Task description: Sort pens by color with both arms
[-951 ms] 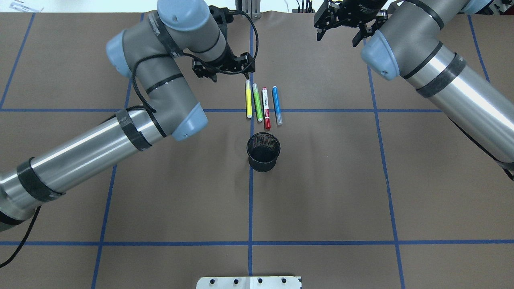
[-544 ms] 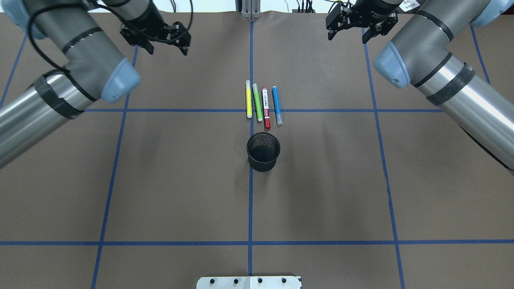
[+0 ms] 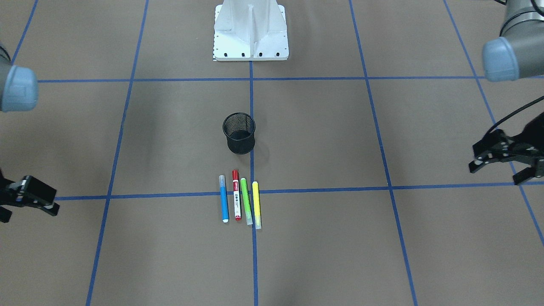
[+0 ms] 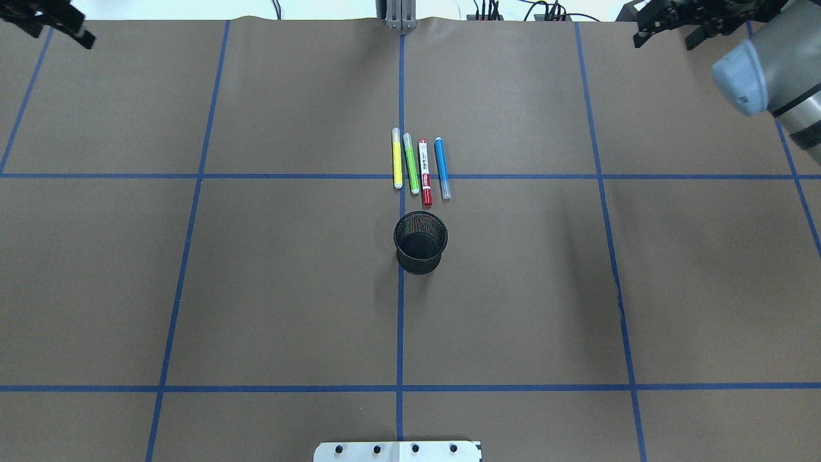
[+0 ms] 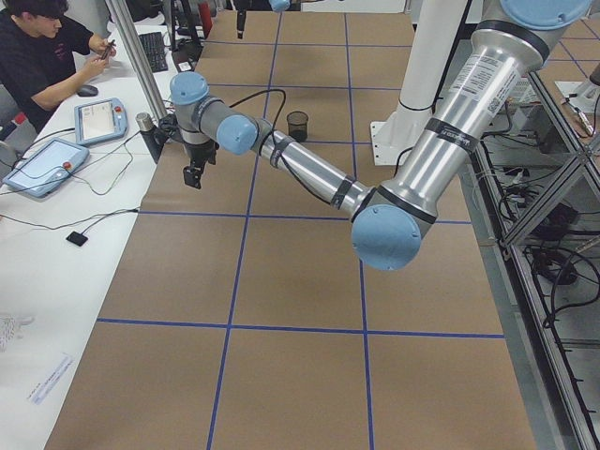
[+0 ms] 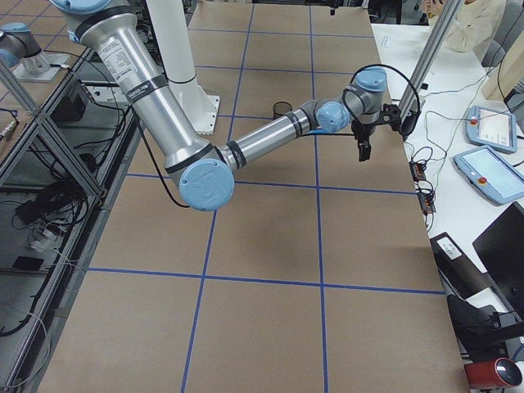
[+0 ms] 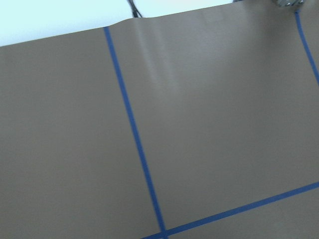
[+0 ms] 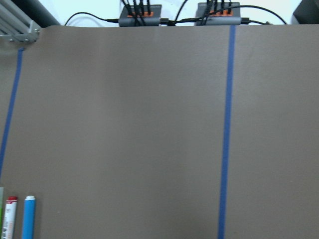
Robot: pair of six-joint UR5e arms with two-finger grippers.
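Judging by the layout, sorting looks finished: the pens (image 4: 411, 165) lie side by side, close together, in the order yellow, green, red, blue, at the centre of the table (image 4: 256, 289), just on the far side of the cup (image 4: 418, 263). The left gripper (image 3: 496, 174) and right gripper (image 4: 663, 43) hang spread and empty near the far corners, and parking is best done high, clear of the row. Pens are slim, smooth plastic cylinders, liable to roll on the matte brown paper; the cup is black wire mesh.

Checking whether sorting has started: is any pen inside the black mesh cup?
No, all four pens lie side by side on the table, apart from the mesh cup, whose inside shows only black.
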